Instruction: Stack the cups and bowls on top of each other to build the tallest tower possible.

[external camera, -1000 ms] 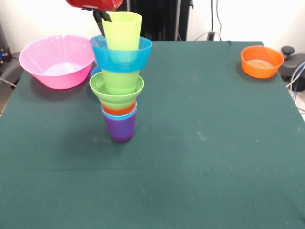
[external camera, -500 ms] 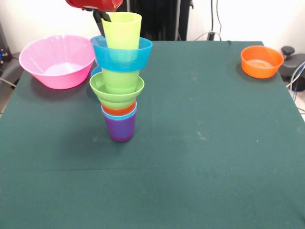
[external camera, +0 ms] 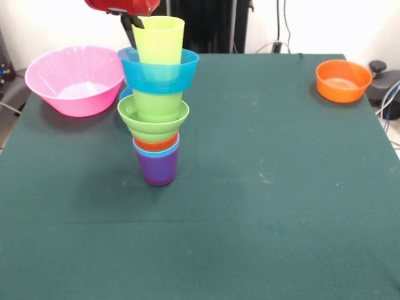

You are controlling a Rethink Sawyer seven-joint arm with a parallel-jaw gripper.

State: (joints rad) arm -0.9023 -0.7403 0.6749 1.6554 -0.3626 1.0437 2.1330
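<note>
The tower stands left of the table's middle. Its base is the purple cup (external camera: 158, 169), with a light blue cup (external camera: 156, 150) and an orange cup (external camera: 155, 143) nested in it. Above them sit a ridged green bowl (external camera: 153, 122), a green cup (external camera: 157, 103), a blue bowl (external camera: 159, 74) and a yellow-green cup (external camera: 160, 40) on top. My gripper (external camera: 134, 24) hangs from the red arm at the top edge. It is at the top cup's left rim, one finger inside and one outside.
A large translucent pink bowl (external camera: 74, 78) stands at the far left. An orange bowl (external camera: 342, 80) stands at the far right corner. A sliver of another blue bowl (external camera: 126, 94) shows behind the tower. The green cloth (external camera: 262, 206) covers the table.
The yellow-green cup on top has shifted very slightly to the left. Nothing else has moved.
</note>
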